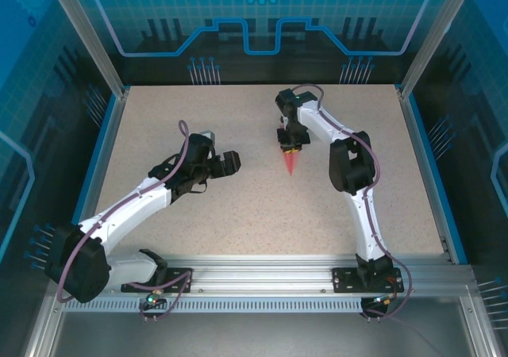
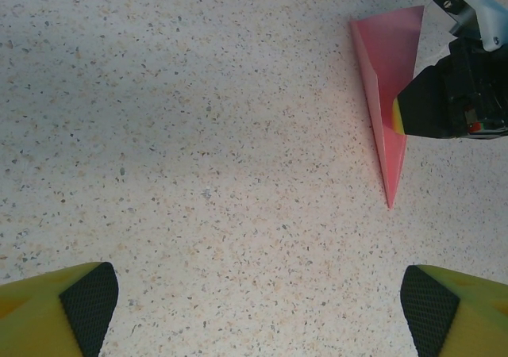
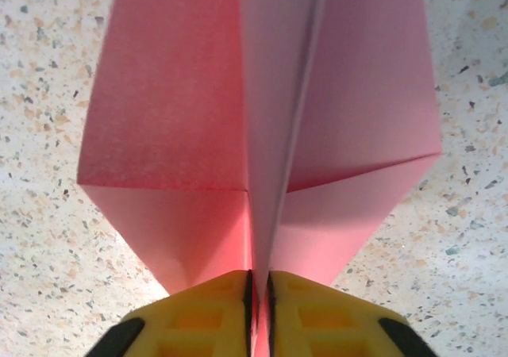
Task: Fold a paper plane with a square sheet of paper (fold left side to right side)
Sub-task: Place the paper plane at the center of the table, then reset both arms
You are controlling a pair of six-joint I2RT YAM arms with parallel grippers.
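**Dart made; right gripper pinching its centre fold**

Left: the left gripper (image 1: pixel 228 162) hangs well above the bare table (image 1: pixel 159 127), left of middle. Its jaws are spread wide with nothing between them. In its wrist view the pads (image 2: pixel 89 303) sit at the two lower corners, with speckled tabletop between. The paper lies well off to the upper right.

Middle: the plane (image 1: pixel 290 163) is a slim pink dart just right of centre, with its nose toward the near edge. From the left wrist it reads as a long narrow triangle lying on the table.

Right: the right gripper (image 1: pixel 290 140) stands over the plane's wider half. Its wrist view shows the yellow fingers (image 3: pixel 198 317) nearly together on either side of the raised centre crease, with a wing spread flat to each side. It reads as clamped on the plane. How firmly cannot be told.

Step, as judged: folding looks complete, and this is the set-down.

Next move calls for the right jaws to part fully, then a straight lift. Thin paper may cling to a pad or skid if the gripper drags sideways. The left arm looks to have nothing left to do.
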